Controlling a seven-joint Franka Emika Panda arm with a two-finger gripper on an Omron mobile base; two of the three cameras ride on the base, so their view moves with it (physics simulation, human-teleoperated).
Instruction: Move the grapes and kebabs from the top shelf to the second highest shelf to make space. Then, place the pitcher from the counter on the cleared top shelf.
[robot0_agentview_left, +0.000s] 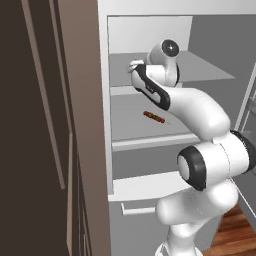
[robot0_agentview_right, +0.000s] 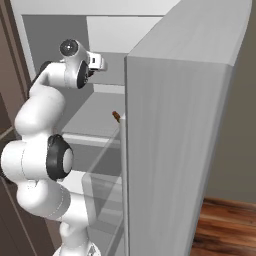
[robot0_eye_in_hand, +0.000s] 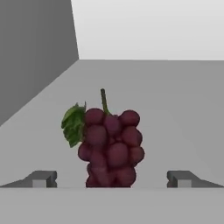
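Observation:
The grapes (robot0_eye_in_hand: 109, 144), a dark maroon bunch with a green leaf and stem, stand upright on the top shelf (robot0_eye_in_hand: 175, 109) of the open fridge. My gripper (robot0_eye_in_hand: 112, 179) is open, level with the bunch's base, one fingertip on each side and apart from it. My arm reaches into the top shelf (robot0_agentview_left: 210, 70). The kebabs (robot0_agentview_left: 154, 117) lie on the second highest shelf (robot0_agentview_left: 130, 127); one end of the kebabs (robot0_agentview_right: 115, 115) peeks past the door edge. The pitcher and the counter are out of view.
The open fridge door (robot0_agentview_right: 185, 150) stands close on the right of the arm. A dark brown cabinet side (robot0_agentview_left: 45, 125) borders the fridge on the left. A white drawer (robot0_agentview_left: 135, 210) sits below the shelves. Wooden floor (robot0_agentview_right: 225, 230) lies at the lower right.

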